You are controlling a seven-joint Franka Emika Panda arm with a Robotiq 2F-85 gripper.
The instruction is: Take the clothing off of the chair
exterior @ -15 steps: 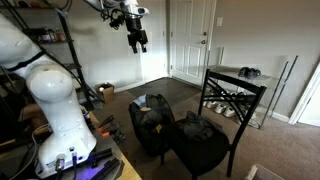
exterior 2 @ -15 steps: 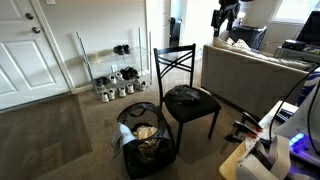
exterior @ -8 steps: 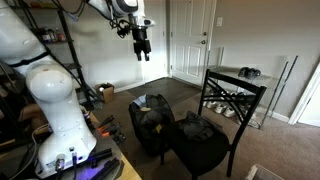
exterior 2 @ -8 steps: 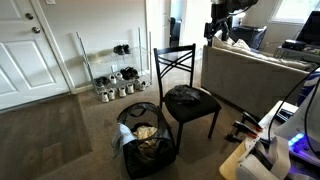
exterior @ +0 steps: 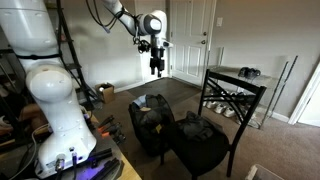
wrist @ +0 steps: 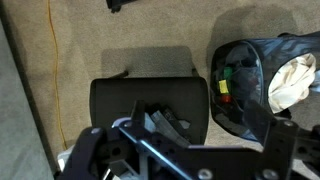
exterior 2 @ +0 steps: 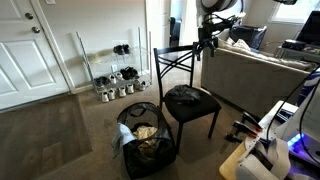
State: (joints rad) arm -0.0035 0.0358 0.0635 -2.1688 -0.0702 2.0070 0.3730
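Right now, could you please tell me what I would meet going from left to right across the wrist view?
yellow cable on the carpet → chair seat → bag with white cloth inside

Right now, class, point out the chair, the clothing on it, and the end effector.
chair (exterior: 205,153), in an exterior view, front of the seat
clothing (exterior: 196,127), in an exterior view, middle of the heap
end effector (exterior: 155,72), in an exterior view, between its fingertips
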